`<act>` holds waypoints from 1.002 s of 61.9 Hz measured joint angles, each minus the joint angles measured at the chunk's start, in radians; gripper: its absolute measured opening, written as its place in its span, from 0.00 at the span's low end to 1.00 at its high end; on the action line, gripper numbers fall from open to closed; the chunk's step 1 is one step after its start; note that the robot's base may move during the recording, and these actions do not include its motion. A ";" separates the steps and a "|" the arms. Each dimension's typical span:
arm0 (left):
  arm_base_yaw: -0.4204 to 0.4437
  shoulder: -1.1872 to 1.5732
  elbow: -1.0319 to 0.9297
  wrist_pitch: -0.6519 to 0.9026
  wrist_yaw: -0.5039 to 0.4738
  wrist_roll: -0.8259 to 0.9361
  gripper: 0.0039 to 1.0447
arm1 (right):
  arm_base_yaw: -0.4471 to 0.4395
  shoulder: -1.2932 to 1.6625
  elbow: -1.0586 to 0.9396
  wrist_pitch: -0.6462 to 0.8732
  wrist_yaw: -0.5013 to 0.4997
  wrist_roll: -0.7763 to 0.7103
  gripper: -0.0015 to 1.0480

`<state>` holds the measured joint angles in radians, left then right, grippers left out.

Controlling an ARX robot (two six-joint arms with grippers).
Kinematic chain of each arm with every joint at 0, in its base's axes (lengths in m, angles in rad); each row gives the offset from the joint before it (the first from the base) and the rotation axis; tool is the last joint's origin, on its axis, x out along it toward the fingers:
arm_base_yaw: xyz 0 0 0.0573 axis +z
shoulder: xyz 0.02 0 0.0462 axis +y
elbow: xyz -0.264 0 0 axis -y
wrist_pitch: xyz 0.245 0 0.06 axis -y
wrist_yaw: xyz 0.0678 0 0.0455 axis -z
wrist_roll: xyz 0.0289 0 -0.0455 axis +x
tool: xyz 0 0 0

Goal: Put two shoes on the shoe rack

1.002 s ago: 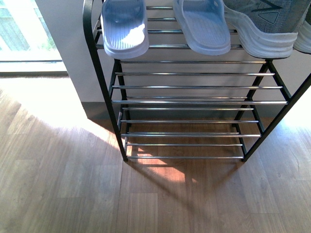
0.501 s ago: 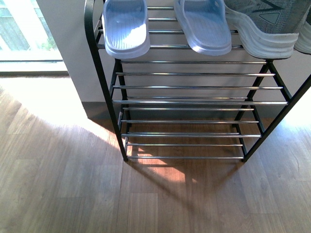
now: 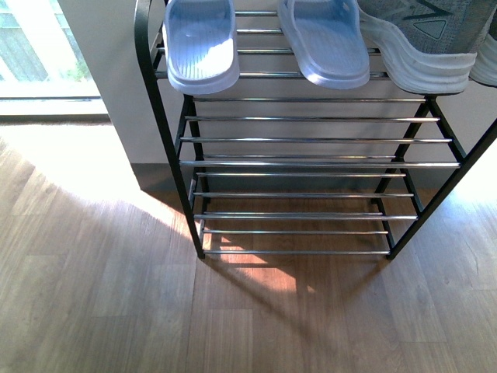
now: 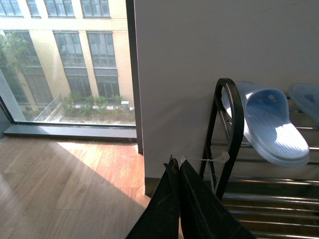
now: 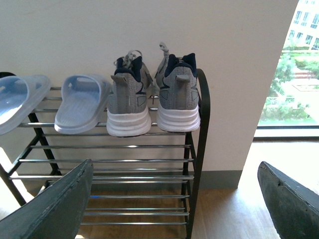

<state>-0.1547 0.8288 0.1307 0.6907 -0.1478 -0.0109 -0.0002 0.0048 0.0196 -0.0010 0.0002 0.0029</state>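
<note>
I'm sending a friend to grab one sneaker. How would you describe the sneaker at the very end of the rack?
Find the black shoe rack against the white wall and look at its top tier. Past two pale blue slides stand two grey knit sneakers, heels outward. Yours is the end sneaker, beside the rack's looped corner on the window side.

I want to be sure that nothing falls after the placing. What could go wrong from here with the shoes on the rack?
1. The left slide sticks out past the front bar of the shoe rack beside the looped corner; a bump might tip it off.
2. The left gripper, shut and close to that corner, could knock the frame if it moves carelessly.
3. The grey sneakers sit at the rack's other end, heels at the front bar.
</note>
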 joint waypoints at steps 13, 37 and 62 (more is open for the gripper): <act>0.054 -0.144 -0.056 -0.087 0.050 0.000 0.01 | 0.000 0.000 0.000 0.000 0.000 0.000 0.91; 0.150 -0.336 -0.116 -0.204 0.147 0.002 0.01 | 0.000 0.000 0.000 0.000 0.001 0.000 0.91; 0.150 -0.552 -0.116 -0.412 0.147 0.002 0.01 | 0.000 0.000 0.000 0.000 0.000 0.000 0.91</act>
<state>-0.0044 0.2771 0.0143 0.2787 -0.0006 -0.0090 -0.0002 0.0048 0.0193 -0.0013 0.0002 0.0029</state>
